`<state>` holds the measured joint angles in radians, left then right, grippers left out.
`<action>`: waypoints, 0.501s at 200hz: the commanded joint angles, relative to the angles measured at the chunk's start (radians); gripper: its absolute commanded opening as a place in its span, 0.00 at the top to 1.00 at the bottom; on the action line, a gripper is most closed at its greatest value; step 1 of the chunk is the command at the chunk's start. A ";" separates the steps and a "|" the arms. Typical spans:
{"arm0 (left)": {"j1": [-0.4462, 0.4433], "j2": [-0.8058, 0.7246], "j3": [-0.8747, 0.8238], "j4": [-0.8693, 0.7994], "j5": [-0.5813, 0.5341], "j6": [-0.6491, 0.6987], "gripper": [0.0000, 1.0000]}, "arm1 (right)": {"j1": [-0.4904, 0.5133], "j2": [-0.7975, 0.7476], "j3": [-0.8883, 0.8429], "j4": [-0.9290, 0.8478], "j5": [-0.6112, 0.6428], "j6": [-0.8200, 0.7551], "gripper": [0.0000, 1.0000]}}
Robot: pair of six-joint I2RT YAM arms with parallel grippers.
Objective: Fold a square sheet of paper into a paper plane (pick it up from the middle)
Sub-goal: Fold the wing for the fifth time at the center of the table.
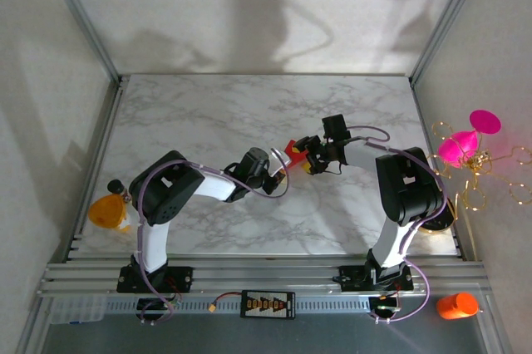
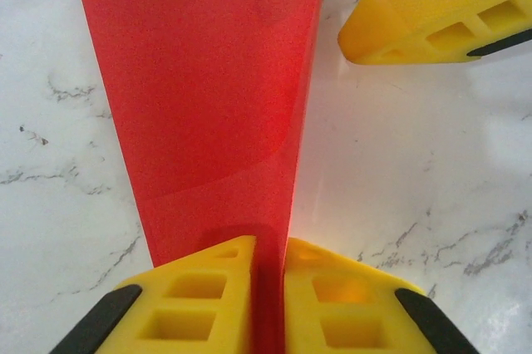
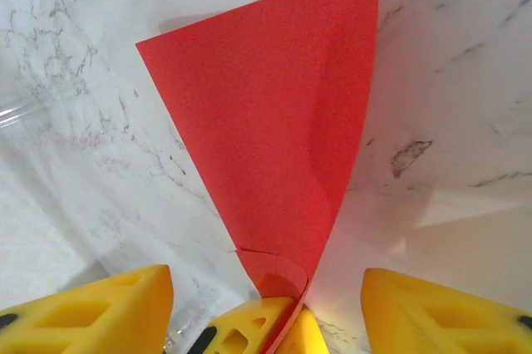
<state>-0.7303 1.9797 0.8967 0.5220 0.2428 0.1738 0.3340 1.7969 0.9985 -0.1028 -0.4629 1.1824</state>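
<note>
Marble table [image 1: 249, 113] under both arms, and working out from the bases, all the action sits at mid-table. Left gripper [image 2: 268, 304] is clamped tight on the square sheet of paper [image 2: 208, 80], pinching its near edge. The red sheet reaches away from the fingers and looks lifted off the marble.

Right gripper [image 3: 266, 279] faces it with jaws spread wide, one finger on either side of the sheet, gripping nothing. My read is a handover or re-grip on a half-made fold. To do it well, hold the left pinch steady. Keep the right fingers off both red faces until they line up, or the sheet may buckle.

Left wrist view proves the pinch and catches one right finger beyond the sheet. Right wrist view reveals the curl and the doubled layer at the pinch. Top view gives the placing, between the two wrists.
</note>
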 commanded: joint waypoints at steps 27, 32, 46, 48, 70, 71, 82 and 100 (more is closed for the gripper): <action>0.049 0.028 0.023 -0.046 0.120 -0.102 0.86 | -0.019 -0.069 0.006 -0.034 0.077 -0.046 0.31; 0.054 0.029 0.026 -0.048 0.137 -0.117 0.86 | -0.021 -0.075 0.005 -0.034 0.084 -0.051 0.31; 0.067 0.034 0.035 -0.062 0.173 -0.158 0.86 | -0.025 -0.091 -0.001 -0.032 0.102 -0.062 0.30; 0.069 0.035 0.037 -0.065 0.175 -0.165 0.87 | -0.026 -0.093 -0.002 -0.032 0.104 -0.064 0.30; 0.088 0.044 0.061 -0.109 0.212 -0.216 0.88 | -0.027 -0.113 -0.014 -0.026 0.123 -0.073 0.30; 0.088 0.045 0.063 -0.111 0.214 -0.218 0.88 | -0.028 -0.114 -0.014 -0.026 0.124 -0.073 0.30; 0.097 0.049 0.072 -0.122 0.238 -0.246 0.88 | -0.028 -0.120 -0.020 -0.021 0.126 -0.076 0.30; 0.110 0.060 0.085 -0.135 0.272 -0.287 0.89 | -0.028 -0.119 -0.028 -0.011 0.121 -0.080 0.30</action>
<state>-0.6403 2.0052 0.9543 0.4580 0.4385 -0.0246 0.3099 1.6993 0.9936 -0.1162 -0.3645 1.1275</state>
